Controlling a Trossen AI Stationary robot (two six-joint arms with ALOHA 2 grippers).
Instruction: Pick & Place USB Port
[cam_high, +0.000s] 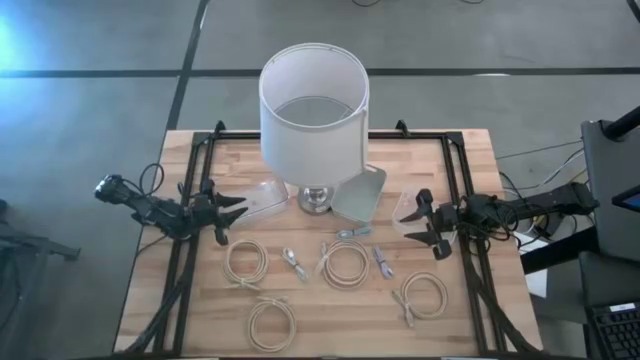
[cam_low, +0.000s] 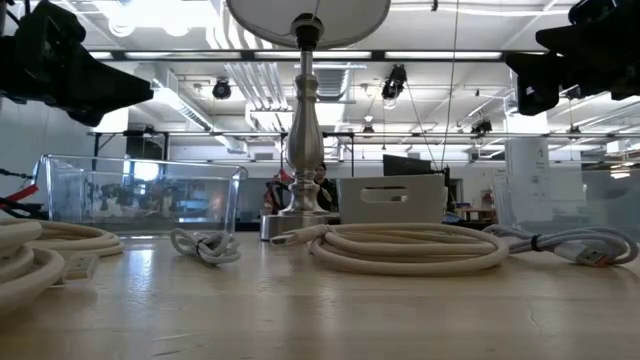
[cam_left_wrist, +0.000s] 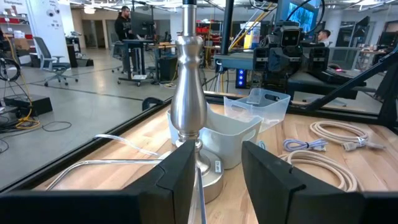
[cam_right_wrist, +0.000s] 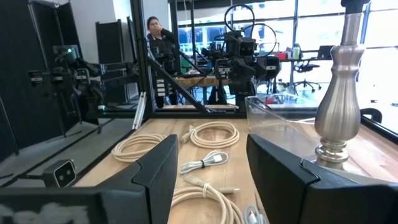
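Several coiled beige USB cables lie flat on the table's near half: one (cam_high: 245, 262) at left, one (cam_high: 345, 264) in the middle, one (cam_high: 272, 324) by the near edge, one (cam_high: 424, 296) at right. Three short grey cables (cam_high: 293, 262), (cam_high: 355, 232), (cam_high: 382, 261) lie among them. My left gripper (cam_high: 235, 210) hovers open over the table's left side, pointing right at the lamp base (cam_left_wrist: 199, 168). My right gripper (cam_high: 420, 222) hovers open over the right side, pointing left, with cables (cam_right_wrist: 214, 134) beyond its fingers. Neither touches anything.
A lamp with a white shade (cam_high: 314, 110) stands at the table's middle on a metal base (cam_high: 316, 200). A clear container (cam_high: 262, 200) sits left of it, a pale bin (cam_high: 362, 192) right of it, another clear container (cam_high: 408, 208) farther right. People stand in the room behind.
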